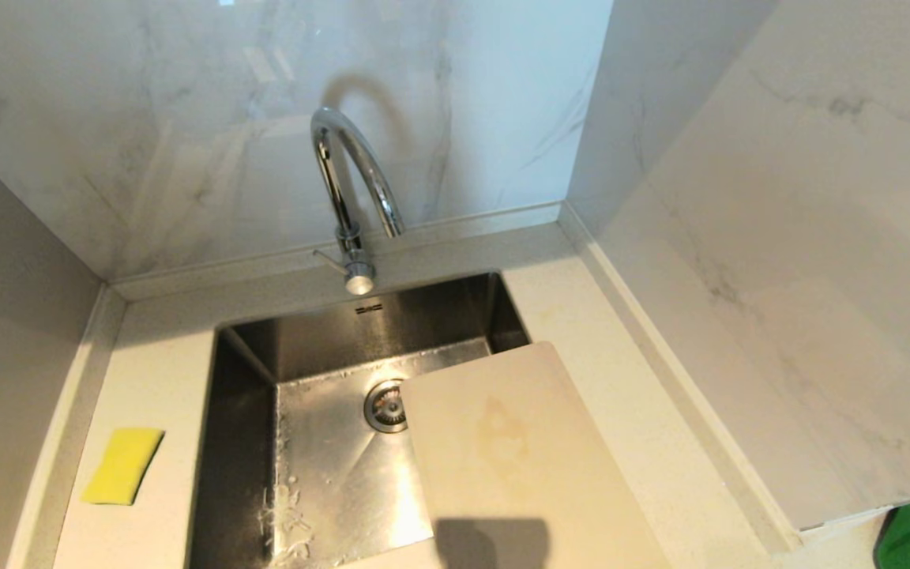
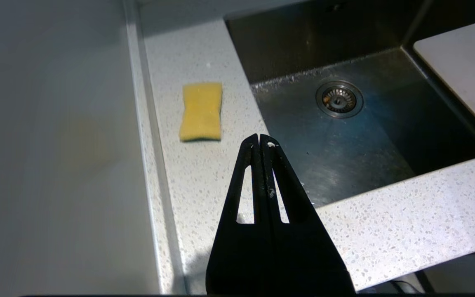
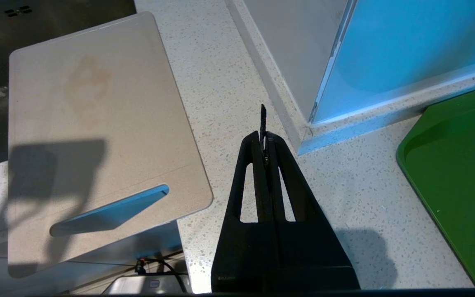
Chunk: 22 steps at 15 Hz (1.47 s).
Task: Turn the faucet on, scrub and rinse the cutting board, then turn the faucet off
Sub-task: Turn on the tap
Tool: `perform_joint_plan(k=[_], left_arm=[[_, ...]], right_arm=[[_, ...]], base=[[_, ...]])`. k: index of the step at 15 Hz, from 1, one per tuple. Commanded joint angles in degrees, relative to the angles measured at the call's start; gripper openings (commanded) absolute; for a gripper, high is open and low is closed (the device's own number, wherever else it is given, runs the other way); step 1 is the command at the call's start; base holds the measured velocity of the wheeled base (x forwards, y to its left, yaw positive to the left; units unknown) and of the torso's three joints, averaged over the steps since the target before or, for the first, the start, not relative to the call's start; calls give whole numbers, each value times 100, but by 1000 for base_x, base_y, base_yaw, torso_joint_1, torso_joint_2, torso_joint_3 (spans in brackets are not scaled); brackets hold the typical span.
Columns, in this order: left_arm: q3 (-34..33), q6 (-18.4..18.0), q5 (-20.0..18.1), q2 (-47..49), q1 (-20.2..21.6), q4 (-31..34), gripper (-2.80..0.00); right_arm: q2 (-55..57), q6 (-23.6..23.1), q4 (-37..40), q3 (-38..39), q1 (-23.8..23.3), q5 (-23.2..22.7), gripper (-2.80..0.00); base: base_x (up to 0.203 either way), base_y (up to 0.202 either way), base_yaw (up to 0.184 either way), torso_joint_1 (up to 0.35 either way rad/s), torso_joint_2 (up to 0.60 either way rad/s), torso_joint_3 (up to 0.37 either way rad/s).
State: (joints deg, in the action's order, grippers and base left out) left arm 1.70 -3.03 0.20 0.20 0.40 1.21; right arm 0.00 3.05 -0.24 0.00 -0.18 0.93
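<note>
Board at lower centre — long axis toward frame bottom, top corner over sink; left gripper and right gripper both closed, empty.

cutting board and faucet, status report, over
Left end effector shut, empty, above counter edge. Right end effector shut, empty. Cutting board stained, overhanging sink, faucet dry. Sponge untouched; nothing in the way.

The head camera looks steeply down on the sink from the near side. Both wrist cameras sit low at the counter's near edge, left short of the sponge, right sharing the cutting board.
</note>
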Motion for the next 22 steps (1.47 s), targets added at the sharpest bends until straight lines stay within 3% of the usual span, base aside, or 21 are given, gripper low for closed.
perform_joint_plan(k=[1,6,10,14,17,20,22], left_arm=[[471,-212,-220,437,4,240,-280],[2354,-346,-1087,2768,-3,406,-280],[3818,-774,-1716,4712,-29,407,-280],[5342,-920,-1731,6486,-324,529,-280],[6395,-507,-1654,7718,-457,701,-280],[6759,-6,-1635,8775,-538,346,-280],[7123,144,-1605,9286,-631,192,-280]], right_arm=[[-9,2,-2,9,1,-1,-280],[-9,2,-2,9,1,2,-280],[-9,2,-2,9,1,4,-280],[-9,2,-2,9,1,-4,-280],[-9,2,-2,9,1,-4,-280],[-9,2,-2,9,1,3,-280],[-9,2,-2,9,1,-5,-280]], base=[[0,0,0,0,0,0],[0,0,0,0,0,0],[0,0,0,0,0,0],[0,0,0,0,0,0],[0,0,0,0,0,0],[0,0,0,0,0,0],[0,0,0,0,0,0]])
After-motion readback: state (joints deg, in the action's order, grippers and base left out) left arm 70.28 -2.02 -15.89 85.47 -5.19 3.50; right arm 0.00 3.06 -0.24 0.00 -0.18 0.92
